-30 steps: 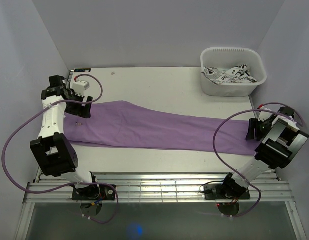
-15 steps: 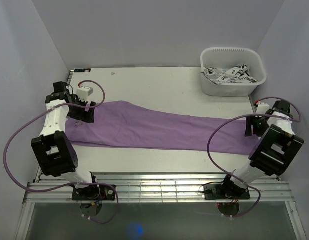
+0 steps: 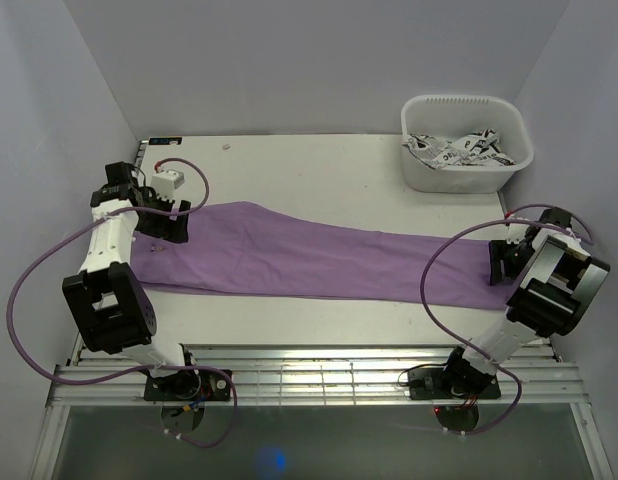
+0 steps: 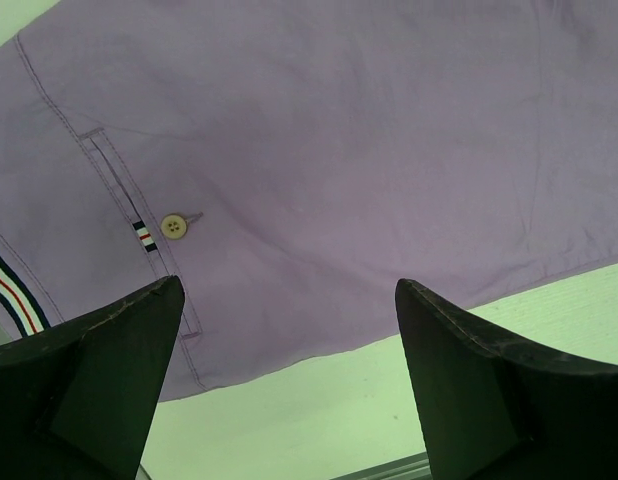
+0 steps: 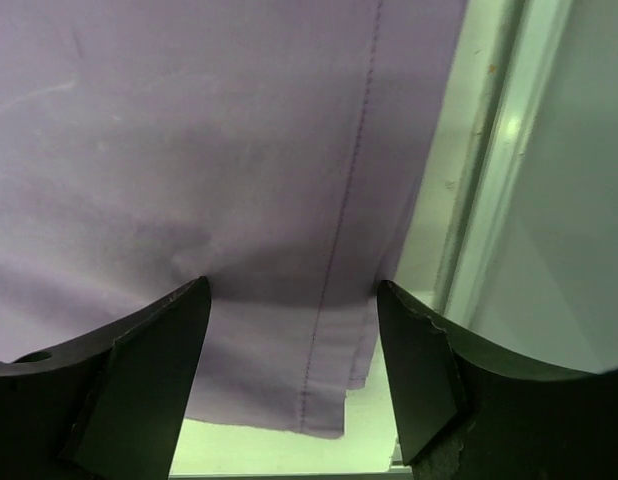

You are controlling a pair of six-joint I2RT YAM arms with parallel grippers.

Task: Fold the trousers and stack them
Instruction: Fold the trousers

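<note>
Trousers (image 3: 319,262) are seen spread flat, the waist under the left gripper (image 3: 172,226), the hem under the right gripper (image 3: 500,262), both with jaws held apart; the cloth is unmoved since earlier.

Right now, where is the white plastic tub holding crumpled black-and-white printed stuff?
In the overhead view, the white plastic tub sits at the table's far right corner, apart from the spread lilac-purple fabric trousers and beyond the right tool.
</note>
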